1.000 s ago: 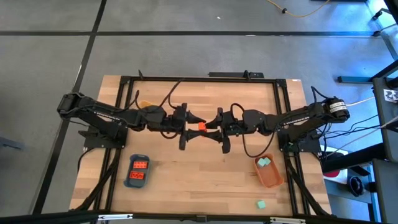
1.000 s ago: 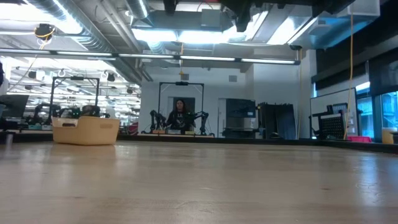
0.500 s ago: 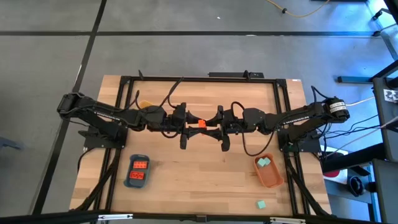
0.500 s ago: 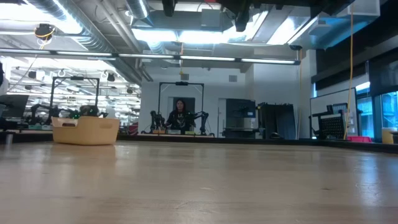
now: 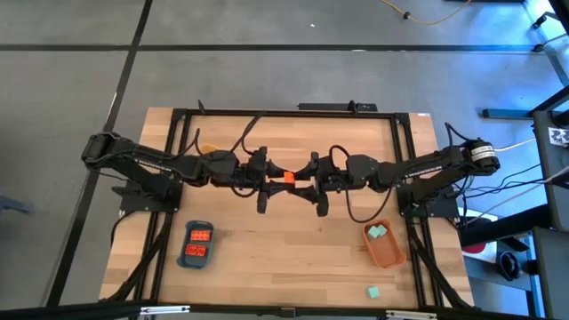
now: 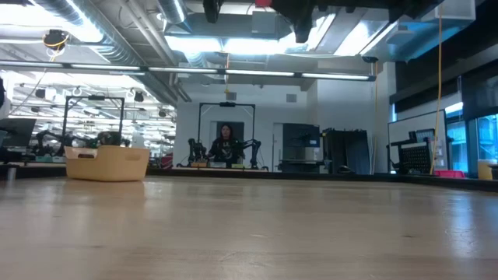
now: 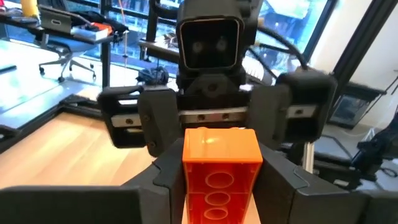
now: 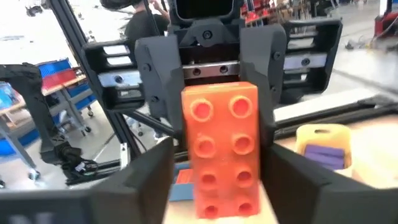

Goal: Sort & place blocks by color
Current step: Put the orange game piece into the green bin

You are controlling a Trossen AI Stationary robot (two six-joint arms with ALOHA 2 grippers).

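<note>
An orange-red studded block point(image 5: 288, 179) is held up over the worktop point(image 5: 284, 258) centre, between the left gripper point(image 5: 277, 176) and the right gripper point(image 5: 302, 180), which are met nose to nose. In the left wrist view the block point(image 7: 221, 171) is seen end-on, flanked closely by that arm's own fingers point(image 7: 160, 180), with the other gripper's fingers point(image 7: 155, 121) behind it on either side. In the right wrist view the studded face point(image 8: 224, 146) is shown between the near fingers point(image 8: 149, 171), with the far gripper's fingers point(image 8: 163, 68) set close against its sides. Both sets of fingers are seen narrow around the block; the left gripper actually bears it. At about 8 o'clock on the worktop, a blue tray point(image 5: 198, 245) is seen with two more orange-red blocks point(image 5: 200, 236) in it. At about 4 o'clock, an orange tray point(image 5: 386, 246) is seen with mint-teal blocks point(image 5: 378, 232) inside, and one mint-teal block point(image 5: 374, 292) lies loose on the wood near 5 o'clock. A yellow tray point(image 8: 323, 143) holding purple blocks point(image 8: 324, 154) is seen in the right wrist view, partly hidden under the left arm at about 10 o'clock from above. In the low view a person point(image 6: 225, 144) is seen far back in the room.
</note>
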